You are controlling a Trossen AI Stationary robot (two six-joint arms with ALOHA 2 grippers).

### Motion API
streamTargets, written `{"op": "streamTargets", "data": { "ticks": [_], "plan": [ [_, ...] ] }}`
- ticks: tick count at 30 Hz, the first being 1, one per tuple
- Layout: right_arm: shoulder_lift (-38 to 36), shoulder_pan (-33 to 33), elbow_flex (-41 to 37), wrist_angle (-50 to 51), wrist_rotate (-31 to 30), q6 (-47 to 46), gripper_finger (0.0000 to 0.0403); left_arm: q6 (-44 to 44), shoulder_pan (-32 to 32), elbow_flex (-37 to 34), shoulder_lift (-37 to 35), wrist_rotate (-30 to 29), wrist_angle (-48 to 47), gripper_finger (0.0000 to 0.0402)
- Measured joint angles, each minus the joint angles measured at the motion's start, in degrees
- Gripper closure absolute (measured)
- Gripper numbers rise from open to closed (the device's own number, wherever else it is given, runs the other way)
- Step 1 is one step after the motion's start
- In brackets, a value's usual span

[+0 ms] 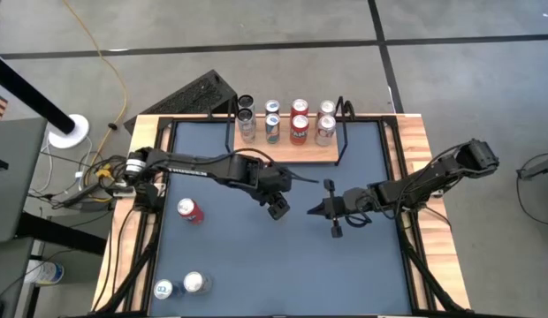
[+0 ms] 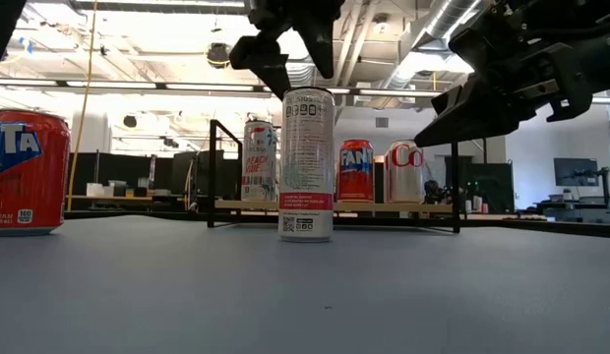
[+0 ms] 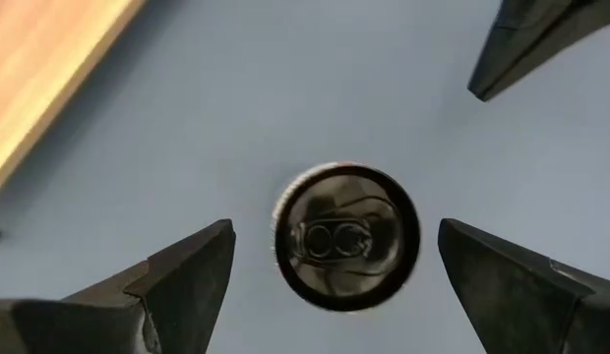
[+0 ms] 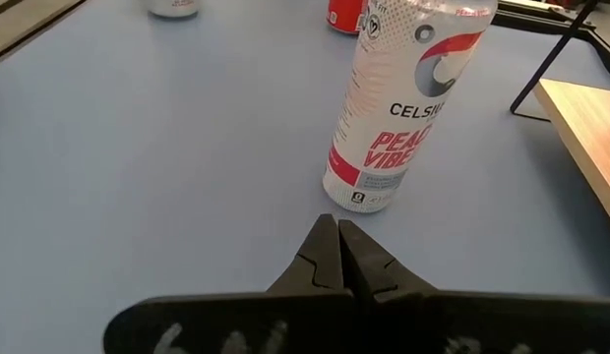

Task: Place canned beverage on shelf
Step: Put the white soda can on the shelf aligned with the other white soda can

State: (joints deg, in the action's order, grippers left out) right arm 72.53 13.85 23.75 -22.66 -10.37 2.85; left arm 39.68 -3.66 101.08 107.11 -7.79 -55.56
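A tall slim white Celsius can (image 2: 306, 165) stands upright on its base on the blue table top, near the middle. My left gripper (image 2: 297, 67) hangs open just above it, pointing steeply down. In the left wrist view the can's dark top (image 3: 346, 236) lies between the two spread fingers, and nothing touches it. My right gripper (image 1: 327, 210) is shut and holds nothing. It points at the can (image 4: 403, 108) from the table's right side, a short way off. The shelf (image 1: 287, 150), a light-wood board with black wire uprights, sits at the far edge and carries several cans.
A red Fanta can (image 1: 190, 210) is on the table's left part. Two more cans (image 1: 163, 288) (image 1: 195, 283) stand at the near left corner. A black slab (image 1: 199, 93) lies beyond the far left corner. Wooden rails (image 1: 422, 177) border the table.
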Motion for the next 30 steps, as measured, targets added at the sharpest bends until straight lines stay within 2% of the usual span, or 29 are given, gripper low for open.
{"op": "streamTargets", "data": {
  "ticks": [5, 24, 27, 30],
  "plan": [
    [0.0, 0.0, 0.0, -0.1, 0.0, 0.0, 0.0403, 0.0, -0.8, -0.1, 0.0, -2.0, 0.0, 0.0058],
    [0.0, 0.0, 0.0, 0.5, 0.1, -1.0, 0.0403, -3.9, -0.9, -0.2, 4.3, -1.5, 1.8, 0.006],
    [0.0, 0.0, 0.0, 0.5, 0.1, -1.0, 0.0403, -3.9, -0.9, -0.2, 4.3, -1.5, 1.9, 0.0075],
    [0.0, 0.0, 0.0, 0.5, 0.1, -1.0, 0.0403, -5.5, -0.9, -0.2, 4.3, -1.1, 1.5, 0.0109]
  ]
}}
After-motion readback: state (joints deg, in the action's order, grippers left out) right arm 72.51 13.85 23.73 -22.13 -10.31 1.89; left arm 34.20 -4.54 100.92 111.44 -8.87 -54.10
